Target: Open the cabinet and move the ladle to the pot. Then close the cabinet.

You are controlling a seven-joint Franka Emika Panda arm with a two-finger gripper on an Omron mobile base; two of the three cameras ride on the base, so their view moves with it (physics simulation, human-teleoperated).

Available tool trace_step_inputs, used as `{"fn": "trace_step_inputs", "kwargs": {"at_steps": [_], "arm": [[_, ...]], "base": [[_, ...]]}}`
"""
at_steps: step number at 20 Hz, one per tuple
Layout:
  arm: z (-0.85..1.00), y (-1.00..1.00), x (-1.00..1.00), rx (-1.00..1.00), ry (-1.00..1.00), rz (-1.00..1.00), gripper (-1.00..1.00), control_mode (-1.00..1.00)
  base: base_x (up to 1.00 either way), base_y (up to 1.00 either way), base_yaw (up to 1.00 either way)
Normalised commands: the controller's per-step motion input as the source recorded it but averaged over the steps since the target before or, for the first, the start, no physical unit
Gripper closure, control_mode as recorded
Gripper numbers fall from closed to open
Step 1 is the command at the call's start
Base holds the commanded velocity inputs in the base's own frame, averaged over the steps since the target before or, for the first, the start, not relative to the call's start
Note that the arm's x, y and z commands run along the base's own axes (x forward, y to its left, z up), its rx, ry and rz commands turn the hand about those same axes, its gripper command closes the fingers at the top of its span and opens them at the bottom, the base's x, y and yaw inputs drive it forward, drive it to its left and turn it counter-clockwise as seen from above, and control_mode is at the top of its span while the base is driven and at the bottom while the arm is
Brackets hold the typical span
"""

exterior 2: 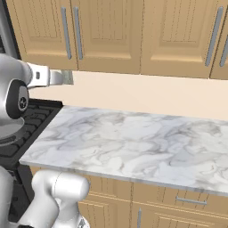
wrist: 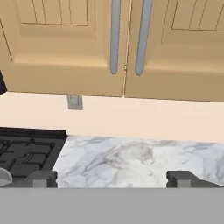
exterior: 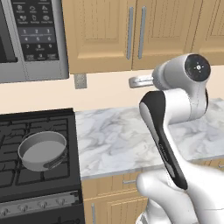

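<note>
hand view: gripper (wrist: 111, 178) fingers spread wide and empty, facing the closed cabinet (wrist: 87, 48) above the marble counter (wrist: 131, 162).

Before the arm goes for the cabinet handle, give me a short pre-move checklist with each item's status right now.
1. Cabinet doors shut, both bar handles side by side at the middle seam: ok, opening is not yet done.
2. Gripper open and empty, fingertips spread wide in the hand view: ok.
3. Hand faces the handles: ok, they sit near the centre of the hand view, though the gripper is not yet at them.
4. Pot on the stove, upright and empty: ok.
5. Ladle location: cannot tell; presumably behind the closed doors.
6. Marble counter below the doors: ok, nothing seen that would block a door swing.
</note>
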Motion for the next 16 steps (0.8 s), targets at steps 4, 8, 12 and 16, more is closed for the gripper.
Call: {"fn": "trace_step_inputs", "kwargs": {"at_steps": [4,8,12,16], "arm": [[0.39,0.16,0.0,0.0,-0.05,0.01,-1.0,-1.0],[0.36,0.13,0.0,0.0,-0.03,0.01,-1.0,-1.0],[0.31,0.06,0.06,0.0,-0.02,0.0,-1.0,-1.0],[0.24,0.0,0.22,0.0,-0.02,0.0,-1.0,-1.0]], "base": [[0.0,0.0,0.0],[0.0,0.0,0.0],[0.0,0.0,0.0],[0.0,0.0,0.0]]}}
